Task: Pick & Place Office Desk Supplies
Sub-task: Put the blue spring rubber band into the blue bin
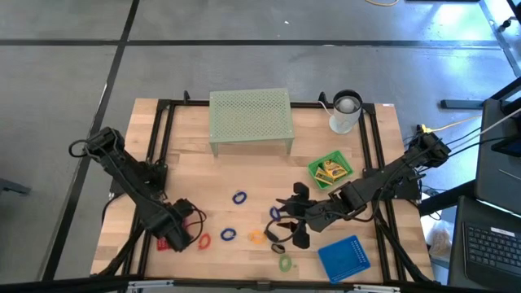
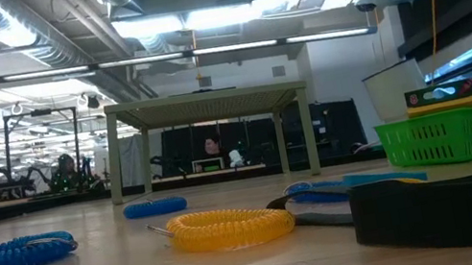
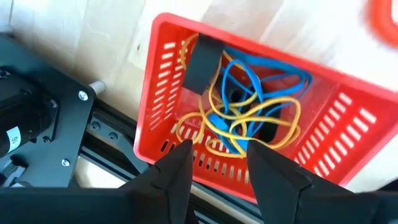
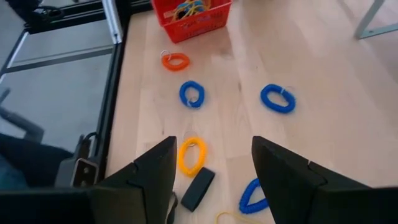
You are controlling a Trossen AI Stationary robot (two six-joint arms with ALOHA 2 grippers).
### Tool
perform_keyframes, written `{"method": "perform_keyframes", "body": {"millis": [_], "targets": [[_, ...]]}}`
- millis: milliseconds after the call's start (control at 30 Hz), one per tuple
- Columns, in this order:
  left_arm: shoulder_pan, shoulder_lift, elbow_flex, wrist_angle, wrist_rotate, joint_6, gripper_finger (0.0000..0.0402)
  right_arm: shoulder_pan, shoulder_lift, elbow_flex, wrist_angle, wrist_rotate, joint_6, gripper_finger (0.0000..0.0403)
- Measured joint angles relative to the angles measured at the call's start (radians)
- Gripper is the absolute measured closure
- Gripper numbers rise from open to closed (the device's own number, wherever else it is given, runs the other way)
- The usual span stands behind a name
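Rings (image 4: 191,155) lie just ahead of open right hand (image 4: 214,180).

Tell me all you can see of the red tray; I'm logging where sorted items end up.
The red tray is a small rectangular basket of glossy plastic with slotted walls. It sits upright on the wooden table's front left, against the black frame rail. Inside lie tangled blue and yellow cords and a flat black piece. The left pincer hovers open over it, touching nothing.
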Motion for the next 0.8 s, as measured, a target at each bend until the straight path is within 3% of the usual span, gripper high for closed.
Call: {"method": "perform_keyframes", "body": {"millis": [233, 467, 800], "targets": [[0.072, 0.000, 0.014, 0.000, 0.023, 0.005, 0.0258, -0.019, 0.000, 0.000, -0.067, -0.027, 0.067, 0.0192], [0.117, 0.000, 0.037, 0.029, -0.026, 0.099, 0.0256, -0.045, 0.063, 0.000, -0.155, -0.039, 0.160, 0.0192], [0.138, 0.000, 0.037, 0.200, -0.088, 0.207, 0.0256, -0.051, 0.267, 0.000, -0.083, -0.120, -0.107, 0.0192]]}}
